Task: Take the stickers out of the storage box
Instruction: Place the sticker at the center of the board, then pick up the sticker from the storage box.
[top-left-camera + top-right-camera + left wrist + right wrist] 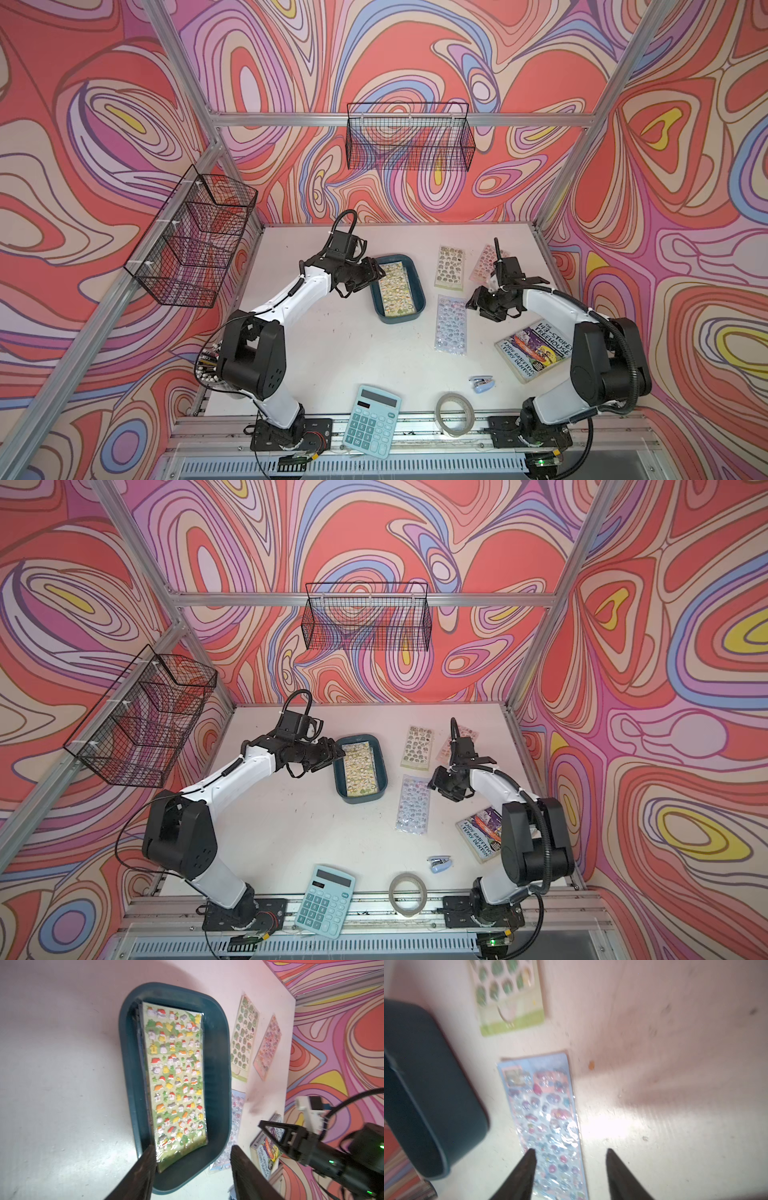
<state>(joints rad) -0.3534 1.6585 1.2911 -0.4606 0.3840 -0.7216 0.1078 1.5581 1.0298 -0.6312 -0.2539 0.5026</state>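
Glossy stickers point(176, 1076) are lying stacked in the storage box point(220, 1053) on the counter point(332, 345), looking light, floppy, slippery, so I'm thinking pinch a short edge; left claw point(193, 1148) is hovering spread above them, right claw point(570, 1150) is gaping empty.

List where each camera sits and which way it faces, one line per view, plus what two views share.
Top views: high above the front, looking down and back over the table; both arms, left end effector and right end effector show.
Left wrist: on the left arm, looking down past its open fingers at the storage box and green sticker sheet; right arm shows.
Right wrist: on the right arm, looking down past open fingers at the blue sticker sheet.
Shared: both wrist views show the storage box and blue sticker sheet.
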